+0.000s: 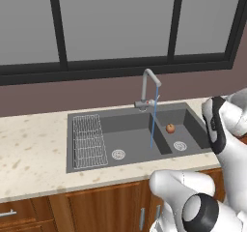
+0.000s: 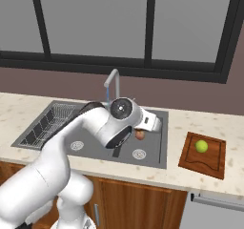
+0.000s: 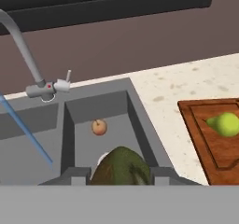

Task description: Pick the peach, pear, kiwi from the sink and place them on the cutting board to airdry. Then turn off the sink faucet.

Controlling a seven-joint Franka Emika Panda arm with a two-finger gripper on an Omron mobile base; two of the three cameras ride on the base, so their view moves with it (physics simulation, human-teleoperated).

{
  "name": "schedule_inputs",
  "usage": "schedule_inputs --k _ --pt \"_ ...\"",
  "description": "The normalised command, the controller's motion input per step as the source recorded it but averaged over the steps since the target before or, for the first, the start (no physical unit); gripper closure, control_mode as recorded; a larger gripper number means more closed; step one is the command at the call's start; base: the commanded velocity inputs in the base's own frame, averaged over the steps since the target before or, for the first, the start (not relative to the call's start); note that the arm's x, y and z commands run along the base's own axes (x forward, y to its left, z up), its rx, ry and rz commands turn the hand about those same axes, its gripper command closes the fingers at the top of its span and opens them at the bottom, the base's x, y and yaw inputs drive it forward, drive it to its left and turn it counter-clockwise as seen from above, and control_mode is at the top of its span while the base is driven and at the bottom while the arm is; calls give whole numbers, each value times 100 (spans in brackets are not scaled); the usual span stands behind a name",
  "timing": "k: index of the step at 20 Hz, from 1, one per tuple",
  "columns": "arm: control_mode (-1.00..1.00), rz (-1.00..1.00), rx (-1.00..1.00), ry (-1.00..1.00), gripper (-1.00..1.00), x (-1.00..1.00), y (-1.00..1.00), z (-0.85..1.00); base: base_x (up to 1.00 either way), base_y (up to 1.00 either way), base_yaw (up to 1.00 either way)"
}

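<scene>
Left base view: you are looking at the sink (image 1: 91,115) with water running in a thin blue stream from the faucet (image 1: 149,88) into the larger basin; the peach (image 1: 170,128) is sitting in the small right basin, near its drain (image 1: 180,145), and a wire rack (image 1: 89,140) is lying along the left side. Right base view: your arm is arching over the sink and blocking much of the larger left basin, with the peach peeking out just beside the wrist; the pear (image 2: 201,146) is resting on the cutting board (image 2: 193,160) on the counter (image 2: 190,123) to the right. Hand view: the gripper (image 3: 120,172) is closing around the kiwi (image 3: 120,168), which is sitting between the two finger tips above the right basin; the peach is lying farther back on the basin floor, and the pear is lying on the board at right.
</scene>
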Motion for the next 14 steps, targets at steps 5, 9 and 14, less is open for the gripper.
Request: schedule_inputs --k 5,9,14 --pt "-100 -5 1 0 100 -60 -16 3 0 0 0" --pt "-100 -11 3 0 100 -43 -24 0 0 0 0" --pt "-100 -17 0 1 100 -21 -27 -1 0 0 0"
